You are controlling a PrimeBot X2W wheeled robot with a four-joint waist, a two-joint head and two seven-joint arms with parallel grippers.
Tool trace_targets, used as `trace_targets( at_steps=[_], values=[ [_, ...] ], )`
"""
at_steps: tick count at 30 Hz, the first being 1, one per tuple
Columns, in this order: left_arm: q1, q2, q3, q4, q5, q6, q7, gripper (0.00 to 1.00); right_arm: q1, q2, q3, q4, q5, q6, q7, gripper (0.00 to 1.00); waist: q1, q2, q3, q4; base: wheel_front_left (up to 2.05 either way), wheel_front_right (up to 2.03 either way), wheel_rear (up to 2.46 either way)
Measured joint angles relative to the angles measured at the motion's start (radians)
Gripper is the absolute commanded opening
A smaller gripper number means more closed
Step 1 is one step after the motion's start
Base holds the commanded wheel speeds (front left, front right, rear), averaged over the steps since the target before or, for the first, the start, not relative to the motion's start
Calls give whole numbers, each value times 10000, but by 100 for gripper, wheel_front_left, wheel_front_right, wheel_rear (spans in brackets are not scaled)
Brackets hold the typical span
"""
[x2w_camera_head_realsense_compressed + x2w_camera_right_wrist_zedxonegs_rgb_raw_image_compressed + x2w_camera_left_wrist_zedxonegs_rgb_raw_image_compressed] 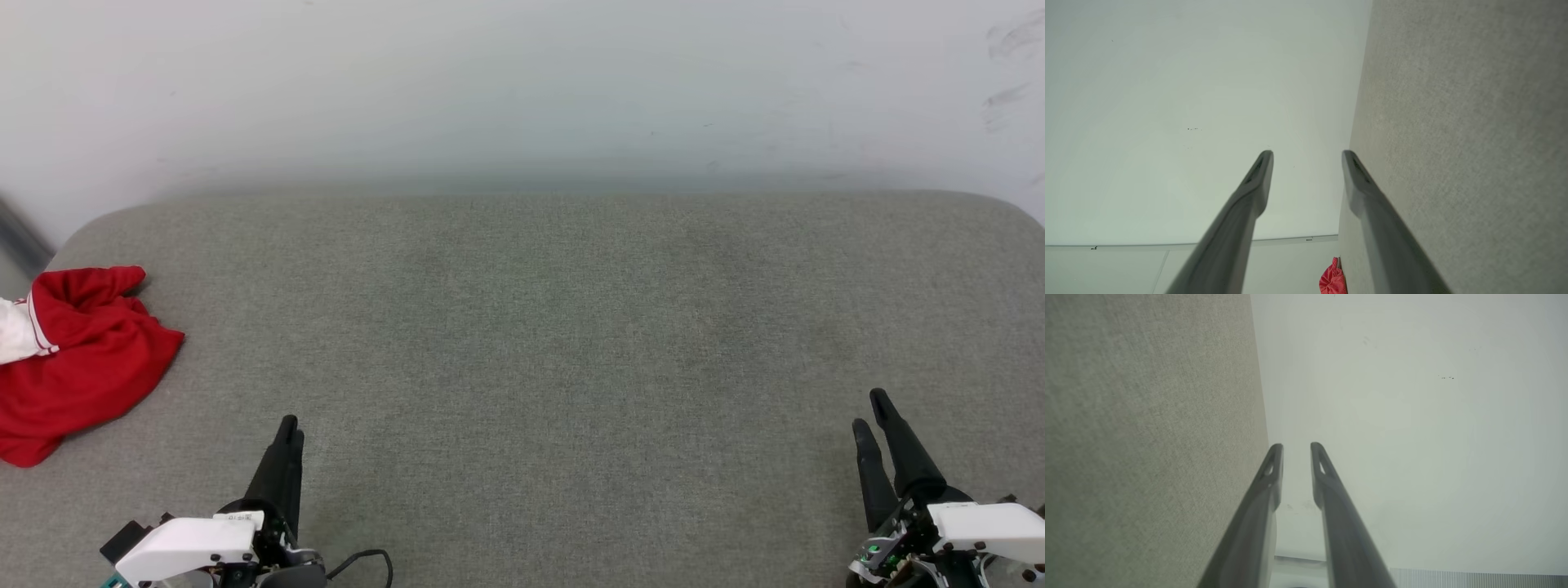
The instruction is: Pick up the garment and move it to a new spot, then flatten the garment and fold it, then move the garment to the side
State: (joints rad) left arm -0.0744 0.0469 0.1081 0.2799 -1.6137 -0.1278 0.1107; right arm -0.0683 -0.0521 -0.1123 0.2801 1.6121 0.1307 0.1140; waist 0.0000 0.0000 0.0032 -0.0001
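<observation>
The garment (86, 371) is a red T-shirt with a white sleeve, lying crumpled at the far left of the grey fabric surface (522, 327) and cut off by the frame edge. The right wrist view catches it as a small red heap (1333, 281) at the surface's far end. My left gripper (288, 425) is at the lower left, well right of and nearer than the garment. Its fingers stand a narrow gap apart (1296, 446), with nothing between them. At the lower right, my right gripper (869, 410) is open wider (1307, 153) and empty.
The grey surface has rounded back corners and ends against a pale wall (522, 98). A dark cable (363, 559) loops by the left wrist.
</observation>
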Motion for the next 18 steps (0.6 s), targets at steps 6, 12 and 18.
trace_targets(
  at_steps=[6, 12, 18],
  values=[
    [107, -10, -4, -115, 322, 2, -291, 100, 115, 4, 0, 36, -345, 0, -280, 100, 0, 0, 3, -10, 0, 0, 0],
    [107, -6, 194, -370, 1258, 201, -571, 100, 117, 4, -88, -236, -1411, 0, -577, 100, 0, 0, 15, -26, 0, 0, 0],
    [107, -6, 98, -878, 2731, 548, -830, 100, 125, 8, -180, -663, -2679, 0, -844, 100, 0, 0, 37, -42, 0, 0, 0]
  ],
)
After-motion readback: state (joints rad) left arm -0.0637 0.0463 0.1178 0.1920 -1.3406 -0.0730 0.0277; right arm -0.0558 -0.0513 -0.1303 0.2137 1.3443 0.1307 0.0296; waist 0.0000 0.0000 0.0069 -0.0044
